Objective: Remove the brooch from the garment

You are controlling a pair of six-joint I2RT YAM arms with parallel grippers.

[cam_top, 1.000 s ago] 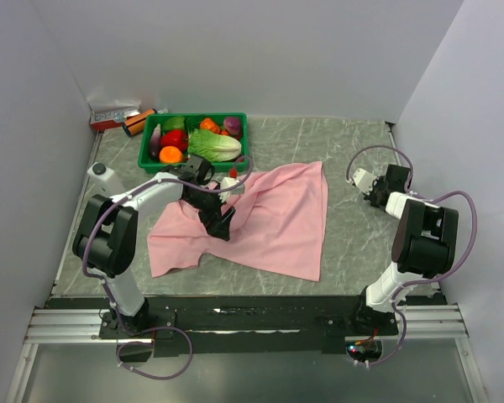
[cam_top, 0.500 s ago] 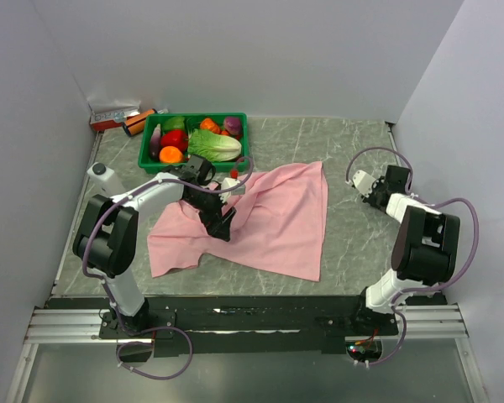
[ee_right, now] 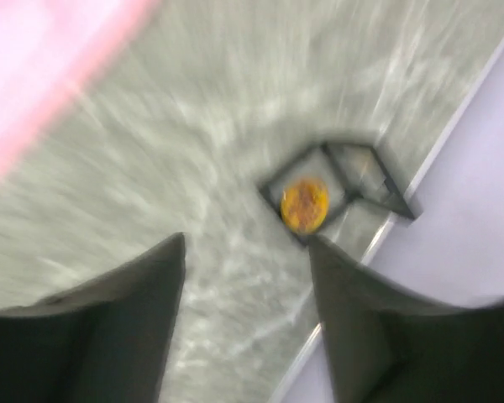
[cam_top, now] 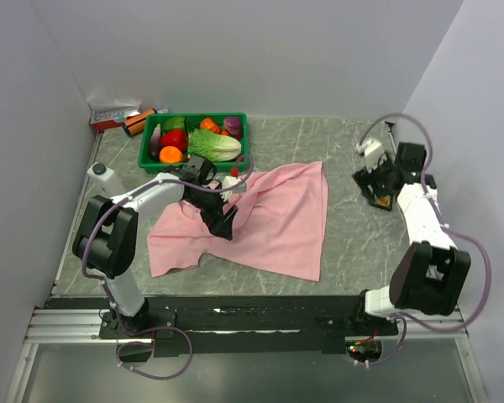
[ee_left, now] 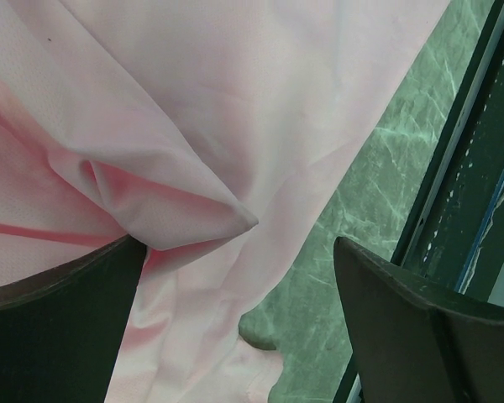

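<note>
Seemingly done: round golden brooch (ee_right: 305, 204) in black tray (ee_right: 291, 168), 3 o'clock of pink cloth garment (cam_top: 277, 218); left pincer (ee_left: 239, 243) and right pincer (ee_right: 245, 242) gape empty.

the grey marbled table (cam_top: 353, 243) carries the pink garment (cam_top: 277, 222), a green basket (cam_top: 203, 116) and a small box (cam_top: 113, 116).

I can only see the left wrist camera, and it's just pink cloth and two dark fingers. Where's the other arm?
Observer: The right gripper is over bare table by the right wall, off the garment.
Operator: Is it holding the brooch?
Observer: No, its own wrist view shows it open and empty.
Operator: What's near it?
Observer: A small round orange thing lies in a small open black box ahead of it; too blurry to name.
</note>
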